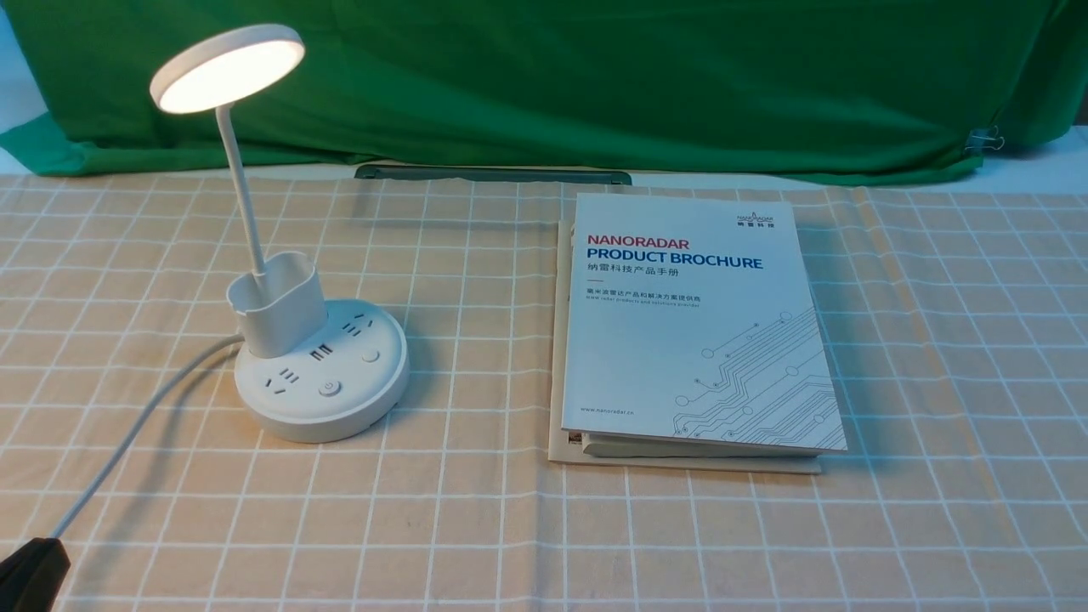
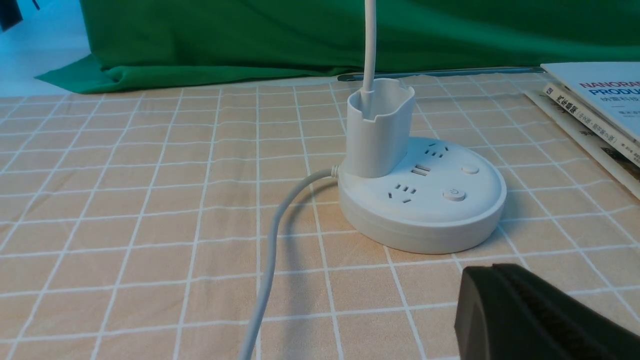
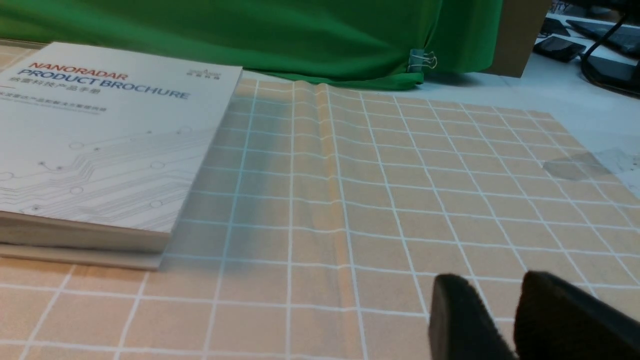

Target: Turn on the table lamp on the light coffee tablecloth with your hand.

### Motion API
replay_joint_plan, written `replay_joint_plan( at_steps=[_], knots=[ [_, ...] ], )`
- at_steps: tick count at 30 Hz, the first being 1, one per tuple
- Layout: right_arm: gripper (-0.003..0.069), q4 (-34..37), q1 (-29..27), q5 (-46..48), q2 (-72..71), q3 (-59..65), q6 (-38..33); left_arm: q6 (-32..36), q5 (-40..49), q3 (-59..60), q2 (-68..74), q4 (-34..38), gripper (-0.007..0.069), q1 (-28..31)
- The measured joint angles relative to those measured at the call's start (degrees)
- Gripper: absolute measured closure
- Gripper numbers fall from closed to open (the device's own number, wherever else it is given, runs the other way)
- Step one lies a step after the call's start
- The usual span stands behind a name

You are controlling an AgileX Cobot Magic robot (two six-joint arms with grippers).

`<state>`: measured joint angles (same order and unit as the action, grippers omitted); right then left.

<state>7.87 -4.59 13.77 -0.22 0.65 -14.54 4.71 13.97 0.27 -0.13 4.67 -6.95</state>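
Observation:
The white table lamp (image 1: pixel 319 374) stands on the light coffee tablecloth (image 1: pixel 476 510) at the left. Its disc head (image 1: pixel 228 68) glows. The round base carries sockets and a power button (image 1: pixel 329 388). In the left wrist view the lamp base (image 2: pixel 425 210) and its button (image 2: pixel 453 194) lie just beyond my left gripper (image 2: pixel 492 270), whose black fingers are pressed together and hold nothing. In the front view the left gripper (image 1: pixel 30 574) only shows at the bottom-left corner, well short of the lamp. My right gripper (image 3: pixel 495 281) hovers low over bare cloth, its fingers slightly apart and empty.
The white cord (image 1: pixel 136 425) runs from the base toward the left gripper. A "NANORADAR PRODUCT BROCHURE" book (image 1: pixel 697 323) lies on another book right of the lamp. A green backdrop cloth (image 1: pixel 595 76) closes the far side. A dark bar (image 1: pixel 493 174) lies at its foot.

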Motion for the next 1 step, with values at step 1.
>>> replay_joint_plan(
  at_steps=[1],
  knots=[
    [0.0421,0.0,0.0,0.0,0.0,0.0,0.0,0.0,0.0,0.0,0.0,0.0,0.0623,0.0]
  ],
)
